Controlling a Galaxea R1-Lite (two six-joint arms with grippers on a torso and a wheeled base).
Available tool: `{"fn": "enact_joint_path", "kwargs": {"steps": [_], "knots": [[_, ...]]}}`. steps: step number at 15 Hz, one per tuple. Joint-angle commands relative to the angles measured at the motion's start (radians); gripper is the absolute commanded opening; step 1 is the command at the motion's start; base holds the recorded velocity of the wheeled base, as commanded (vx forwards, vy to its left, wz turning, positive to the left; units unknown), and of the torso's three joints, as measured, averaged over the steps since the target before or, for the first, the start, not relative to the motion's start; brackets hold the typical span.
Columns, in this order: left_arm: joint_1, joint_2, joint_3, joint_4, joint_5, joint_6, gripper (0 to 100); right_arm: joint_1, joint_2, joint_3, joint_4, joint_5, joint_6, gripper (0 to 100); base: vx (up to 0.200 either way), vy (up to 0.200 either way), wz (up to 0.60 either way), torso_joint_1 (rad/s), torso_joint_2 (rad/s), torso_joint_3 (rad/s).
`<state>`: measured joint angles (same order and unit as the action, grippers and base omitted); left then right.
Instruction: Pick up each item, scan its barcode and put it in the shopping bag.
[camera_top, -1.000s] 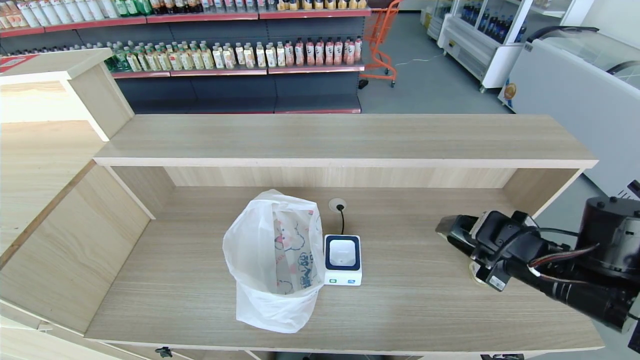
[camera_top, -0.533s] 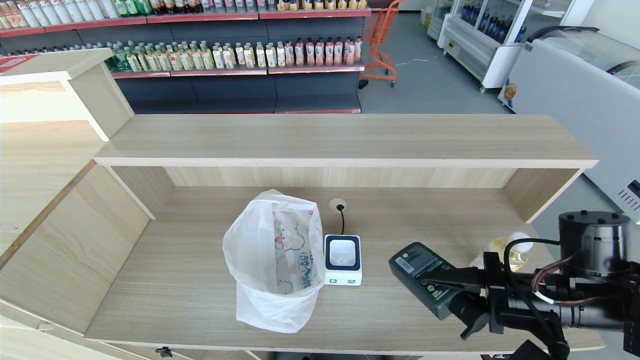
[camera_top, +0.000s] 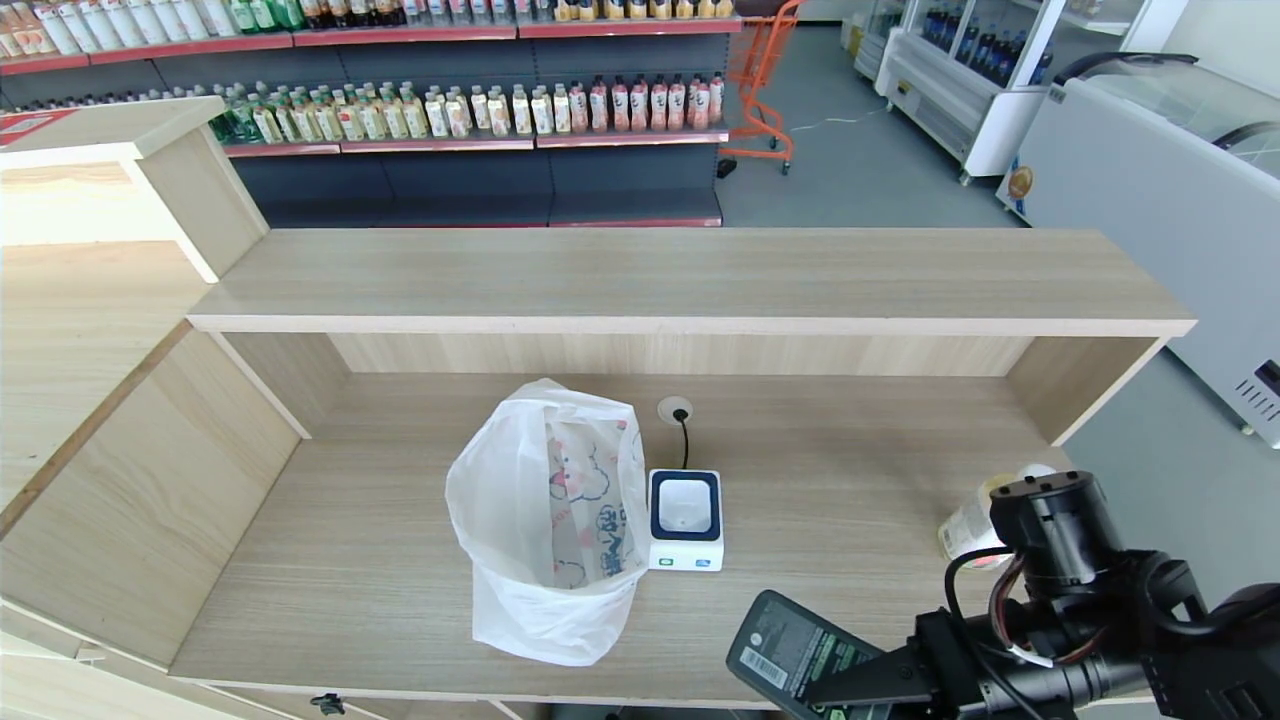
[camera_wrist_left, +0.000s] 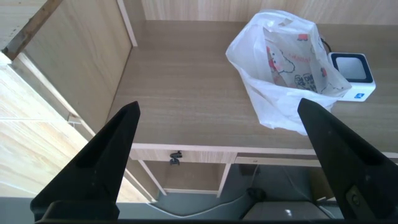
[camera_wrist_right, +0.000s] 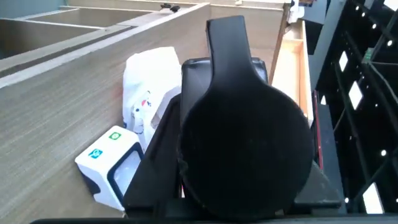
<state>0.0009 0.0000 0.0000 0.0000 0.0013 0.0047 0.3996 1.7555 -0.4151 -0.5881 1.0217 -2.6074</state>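
1. My right gripper is clamped on a flat dark packet, which hangs over the counter's near edge with its barcode label turned up towards the head camera.
2. My left gripper is spread wide and holds nothing. It sits off the counter's near-left corner.
3. From the packet, the scanner stands at 11 o'clock, and the shopping bag is just beside it at 10 o'clock. A pale bottle is at 2 o'clock on the counter.
4. Progress, as I judge it: the bag is still empty. The dark packet is lifted but not yet scanned or bagged, and the bottle is untouched. The label probably needs turning to face the scanner's window.
5. The head view gives me the label and the bottle. The left wrist view confirms the open fingers and looks down into the bag's mouth. In the right wrist view, my own finger hides most of the packet, but the scanner's side shows.
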Motion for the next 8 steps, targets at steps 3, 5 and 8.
{"fn": "enact_joint_path", "kwargs": {"steps": [3, 5, 8], "knots": [[0.002, 0.002, 0.0, 0.0, 0.0, 0.0, 100, 0.033, 0.048, -0.056, -0.009, 0.055, -0.028, 0, 0.0, 0.0, 0.0, 0.0, 0.0, 0.0], [0.001, 0.002, 0.0, 0.0, 0.0, 0.0, 100, 0.074, 0.07, -0.076, -0.016, 0.078, -0.028, 0, 0.0, 0.0, 0.0, 0.0, 0.0, 0.0], [0.002, 0.002, 0.0, 0.0, 0.0, 0.0, 100, 0.073, 0.065, -0.074, -0.018, 0.084, -0.028, 0, 0.0, 0.0, 0.0, 0.0, 0.0, 0.0]]}}
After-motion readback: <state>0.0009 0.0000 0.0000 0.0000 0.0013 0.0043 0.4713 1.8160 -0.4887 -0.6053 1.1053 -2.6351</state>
